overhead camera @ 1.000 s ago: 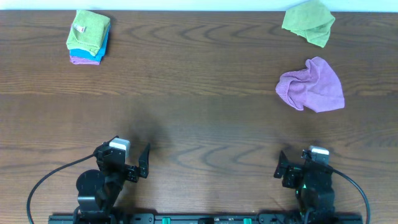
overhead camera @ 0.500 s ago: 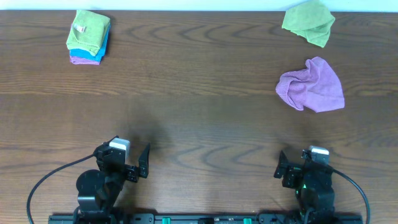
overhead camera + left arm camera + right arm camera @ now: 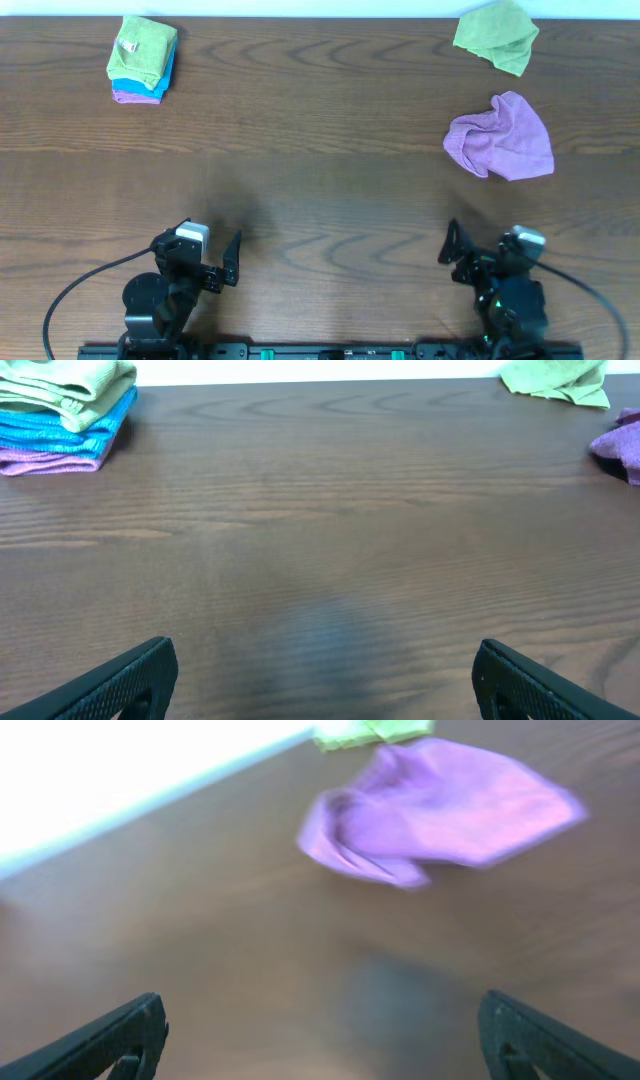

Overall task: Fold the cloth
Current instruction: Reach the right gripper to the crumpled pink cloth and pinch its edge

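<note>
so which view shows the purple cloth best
Overhead: the purple cloth lies whole and sharp. Right wrist shows it whole but blurred; left wrist catches only an edge at the frame's right.

The stack of folded cloths (image 3: 142, 72) is lying on the tabletop (image 3: 320, 200) at its far left corner. The corner cloth (image 3: 495, 36) is lying at the far right corner, reaching the far edge. The loose cloth (image 3: 503, 138) is lying just in front of the corner cloth, apart from it. The left claw (image 3: 228, 260) is sitting at the near edge, left of centre, well in front of the stack. The right claw (image 3: 455, 258) is sitting at the near edge on the right, in front of the loose cloth and well apart from it.
</note>
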